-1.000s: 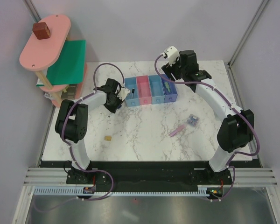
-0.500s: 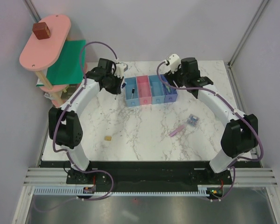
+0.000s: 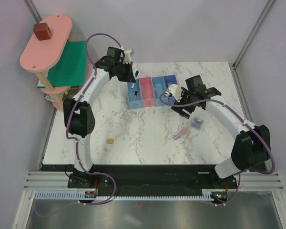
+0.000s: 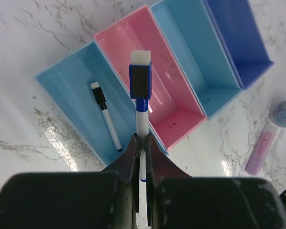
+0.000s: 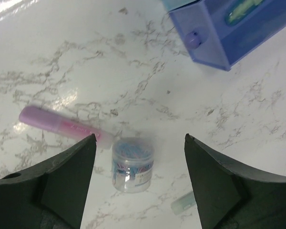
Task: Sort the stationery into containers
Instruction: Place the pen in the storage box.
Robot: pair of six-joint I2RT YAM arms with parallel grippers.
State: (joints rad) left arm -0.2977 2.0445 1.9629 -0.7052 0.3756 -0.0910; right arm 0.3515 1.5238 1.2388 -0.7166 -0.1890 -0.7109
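My left gripper (image 3: 129, 71) (image 4: 142, 140) is shut on a thin white marker (image 4: 141, 102) with a blue cap, held above the rim between the blue bin (image 4: 71, 90) and the pink bin (image 4: 155, 90). A second marker (image 4: 105, 114) lies in the blue bin (image 3: 133, 94). My right gripper (image 3: 187, 112) (image 5: 139, 138) is open over a small tub of purple-blue clips (image 5: 132, 164) (image 3: 196, 123), touching nothing. The pink-lilac bar (image 5: 62, 125) (image 3: 181, 133) lies beside it. A mint-green piece (image 5: 243, 10) lies in the purple-blue bin (image 5: 214, 38). The tan block (image 3: 110, 141) lies front left.
The light blue bin (image 4: 195, 62) and the pink bin (image 3: 146, 91) hold nothing. The pink-and-green tiered shelf (image 3: 62, 62) stands at the back left with a brown cube (image 3: 42, 31) on top. A small pale-green strip (image 5: 183, 202) shows on the table near the tub.
My left gripper has swung from left of the bins to above the left blue bin, carrying the marker. My right gripper has moved from over the purple-blue bin forward to above the clip tub.
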